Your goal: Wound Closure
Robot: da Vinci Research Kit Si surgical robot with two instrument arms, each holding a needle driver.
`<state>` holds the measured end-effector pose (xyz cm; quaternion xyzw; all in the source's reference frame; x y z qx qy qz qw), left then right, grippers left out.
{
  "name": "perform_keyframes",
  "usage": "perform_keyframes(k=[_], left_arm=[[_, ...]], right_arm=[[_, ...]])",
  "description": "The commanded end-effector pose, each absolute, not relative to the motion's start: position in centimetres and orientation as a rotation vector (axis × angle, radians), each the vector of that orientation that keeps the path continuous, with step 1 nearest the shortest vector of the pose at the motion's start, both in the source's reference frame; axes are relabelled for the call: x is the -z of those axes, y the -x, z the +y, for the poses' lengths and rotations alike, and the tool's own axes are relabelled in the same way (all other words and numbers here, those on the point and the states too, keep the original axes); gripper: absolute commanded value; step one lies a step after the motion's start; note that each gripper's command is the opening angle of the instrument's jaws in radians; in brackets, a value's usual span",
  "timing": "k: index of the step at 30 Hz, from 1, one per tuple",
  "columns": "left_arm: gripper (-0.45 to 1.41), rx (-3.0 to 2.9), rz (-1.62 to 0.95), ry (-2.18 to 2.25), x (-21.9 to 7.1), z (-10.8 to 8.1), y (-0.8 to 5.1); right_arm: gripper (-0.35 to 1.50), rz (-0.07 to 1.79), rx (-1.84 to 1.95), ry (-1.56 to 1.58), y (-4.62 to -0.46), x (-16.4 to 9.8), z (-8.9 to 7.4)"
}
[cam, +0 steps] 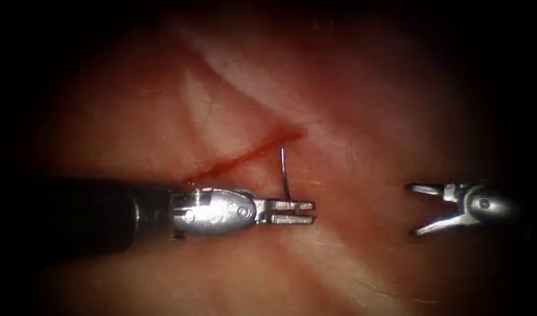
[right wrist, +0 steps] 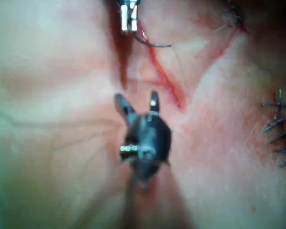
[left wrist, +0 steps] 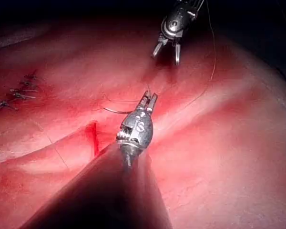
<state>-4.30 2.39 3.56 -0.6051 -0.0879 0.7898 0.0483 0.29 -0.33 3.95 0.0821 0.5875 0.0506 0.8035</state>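
Just below the cut (cam: 245, 155), needle (cam: 285, 172) clamped near one end in the closed left tool (cam: 306, 212), arc free above the tissue (cam: 368, 117); well right, right tool (cam: 414, 210) gaping wide, empty; cut unstitched, closure barely begun, seemingly.

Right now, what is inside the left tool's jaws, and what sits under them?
The left tool grips the needle near one end; its curve rises toward the cut, free of the tissue beneath. The clamped stretch is hidden. The right tool holds nothing, jaws open.
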Motion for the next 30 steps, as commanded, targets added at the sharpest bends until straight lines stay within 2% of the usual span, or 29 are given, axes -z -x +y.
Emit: perform_keyframes(k=[1, 2, 5, 9, 12, 13, 14, 16, 17, 19, 22, 30], left_arm=[[-0.45, -2.407, -0.266, 1.847, -3.7, 2.4, 4.40], [-0.45, -2.401, -0.270, 1.847, -3.8, 2.5, 4.49], [-0.45, -2.395, -0.261, 1.827, -3.9, 2.7, 4.60], [-0.45, -2.388, -0.261, 1.819, -4.1, 2.8, 4.71], [-0.45, -2.391, -0.284, 1.783, -4.4, 2.9, 4.83], [-0.18, -2.384, -0.301, 1.764, -4.4, 2.9, 4.86], [0.19, -2.367, -0.339, 1.726, -4.5, 2.8, 4.89], [0.66, -2.309, -0.417, 1.656, -4.6, 2.8, 4.93], [0.98, -2.287, -0.443, 1.616, -4.7, 2.8, 4.95], [1.25, -2.264, -0.441, 1.554, -4.9, 2.8, 4.97], [1.28, -2.250, -0.442, 1.535, -4.8, 2.9, 4.86], [1.28, -2.227, -0.442, 1.498, -4.3, 3.0, 4.51]], right_arm=[[1.33, 1.263, -0.140, -0.160, -0.12, -4.0, -0.3], [1.33, 1.270, -0.174, -0.139, 0.04, -3.9, -0.3], [1.33, 1.269, -0.203, -0.121, 0.14, -3.9, -0.4], [1.33, 1.272, -0.208, -0.127, 0.10, -4.0, -0.4], [1.33, 1.283, -0.200, -0.138, -0.09, -4.0, -0.4], [1.33, 1.289, -0.201, -0.142, -0.14, -4.0, -0.4], [1.33, 1.295, -0.194, -0.145, -0.19, -4.0, -0.4], [1.33, 1.307, -0.193, -0.147, -0.34, -4.0, -0.4], [1.33, 1.316, -0.187, -0.154, -0.43, -4.0, -0.4], [1.33, 1.329, -0.179, -0.163, -0.61, -4.0, -0.4], [1.35, 1.336, -0.177, -0.168, -0.79, -4.1, -0.4], [1.35, 1.332, -0.190, -0.166, -0.96, -4.2, -0.2]])
